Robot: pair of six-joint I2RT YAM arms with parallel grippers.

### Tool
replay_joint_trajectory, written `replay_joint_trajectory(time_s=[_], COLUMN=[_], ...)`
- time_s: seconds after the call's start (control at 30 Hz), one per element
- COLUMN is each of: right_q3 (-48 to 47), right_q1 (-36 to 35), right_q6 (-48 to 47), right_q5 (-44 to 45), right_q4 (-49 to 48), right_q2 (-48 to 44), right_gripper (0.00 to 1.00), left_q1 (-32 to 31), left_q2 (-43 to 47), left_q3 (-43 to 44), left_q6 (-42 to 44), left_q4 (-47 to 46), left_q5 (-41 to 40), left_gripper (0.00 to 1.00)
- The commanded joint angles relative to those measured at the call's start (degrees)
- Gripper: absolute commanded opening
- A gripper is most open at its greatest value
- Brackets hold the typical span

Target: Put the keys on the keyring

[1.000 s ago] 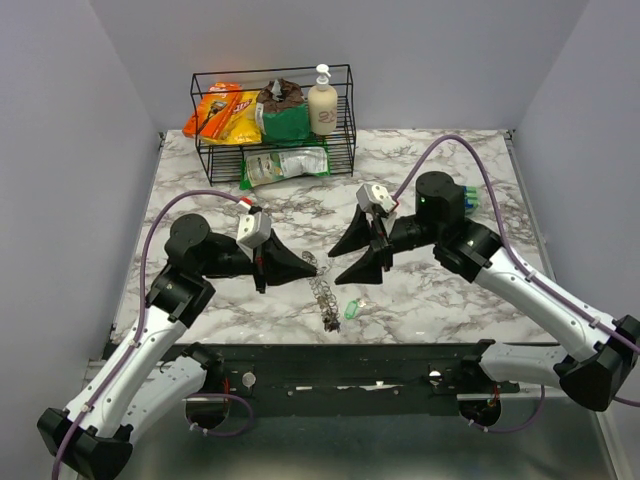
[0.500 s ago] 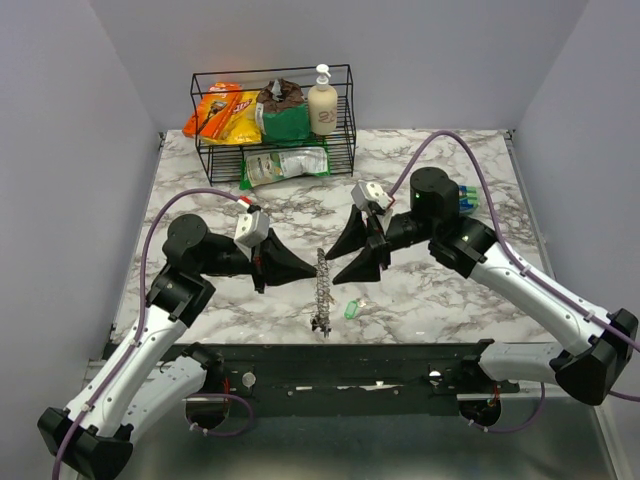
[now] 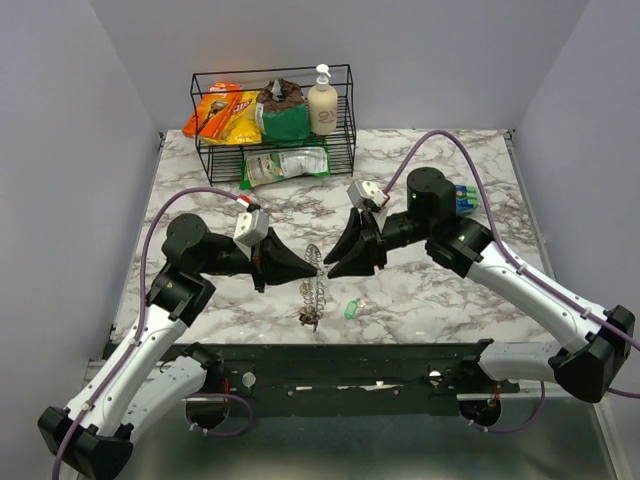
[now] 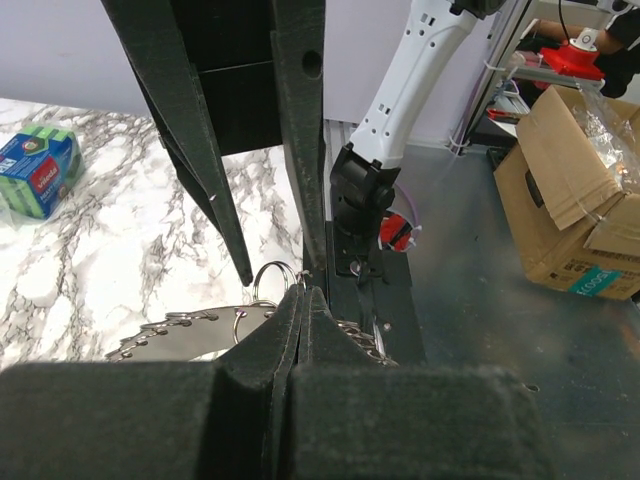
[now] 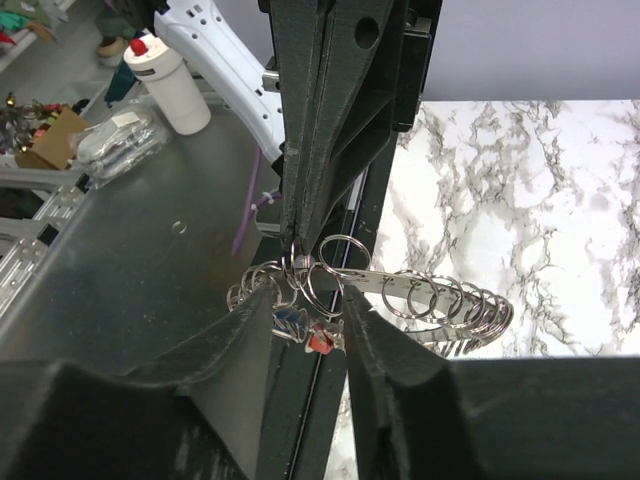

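Observation:
The keyring (image 3: 314, 282), a grey toothed metal plate strung with several split rings, hangs between the two arms above the marble. My left gripper (image 3: 304, 267) is shut on its upper rim; the pinch shows in the left wrist view (image 4: 305, 292) with the keyring (image 4: 185, 330) to the left. My right gripper (image 3: 334, 262) faces it, jaws apart and straddling one split ring and the keyring (image 5: 440, 292). Blue- and red-headed keys (image 5: 305, 333) dangle below my right gripper (image 5: 308, 305). A green-headed key (image 3: 352, 309) lies on the table.
A black wire basket (image 3: 347, 105) with snack bags and a soap bottle (image 3: 322, 104) stands at the back. A green packet (image 3: 285, 163) lies in front of it. A sponge pack (image 3: 464, 196) sits behind the right arm. The table's near edge is just below the keyring.
My right gripper has barely moved at the keyring and its jaws have narrowed. The keyring has turned in my left grip, which stayed shut.

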State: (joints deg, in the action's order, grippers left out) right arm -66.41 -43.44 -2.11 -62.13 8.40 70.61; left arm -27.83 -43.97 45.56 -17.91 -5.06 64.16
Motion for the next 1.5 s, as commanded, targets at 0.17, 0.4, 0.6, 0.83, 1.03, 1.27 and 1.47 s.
replay_joint_trajectory(time_s=[0.17, 0.4, 0.6, 0.83, 1.03, 1.27, 1.47], right_q3=[-0.4, -0.6, -0.3, 0.6, 1.0, 0.4, -0.4], right_q1=[-0.3, -0.4, -0.3, -0.3, -0.3, -0.3, -0.3], right_q6=[1.4, 1.6, 1.1, 0.8, 1.9, 6.1, 9.3], right_q5=[1.8, 2.0, 2.0, 2.6, 5.5, 8.4, 8.7], right_q4=[-1.7, -1.7, -1.8, -2.5, -3.8, -3.8, -4.3], right_q2=[0.2, 0.2, -0.6, -1.8, -2.1, 0.1, 2.1], right_gripper=[0.31, 0.13, 0.04, 0.01, 0.01, 0.01, 0.14], left_q1=[0.0, 0.0, -0.1, -0.1, 0.0, 0.0, -0.1], left_q2=[0.1, -0.3, -0.3, 0.1, 0.9, 1.5, 1.2], left_q3=[2.3, 2.8, 2.4, 1.6, 1.1, 1.8, 1.8], left_q6=[-2.4, -2.3, -0.5, 2.1, 2.8, 2.4, 2.2], left_q4=[-4.8, -4.8, -2.2, 0.2, 1.1, 1.1, 0.6], left_q5=[1.6, 1.7, 0.4, -0.4, -0.6, -1.2, -1.5], left_gripper=[0.00, 0.00, 0.00, 0.00, 0.00, 0.00, 0.00])
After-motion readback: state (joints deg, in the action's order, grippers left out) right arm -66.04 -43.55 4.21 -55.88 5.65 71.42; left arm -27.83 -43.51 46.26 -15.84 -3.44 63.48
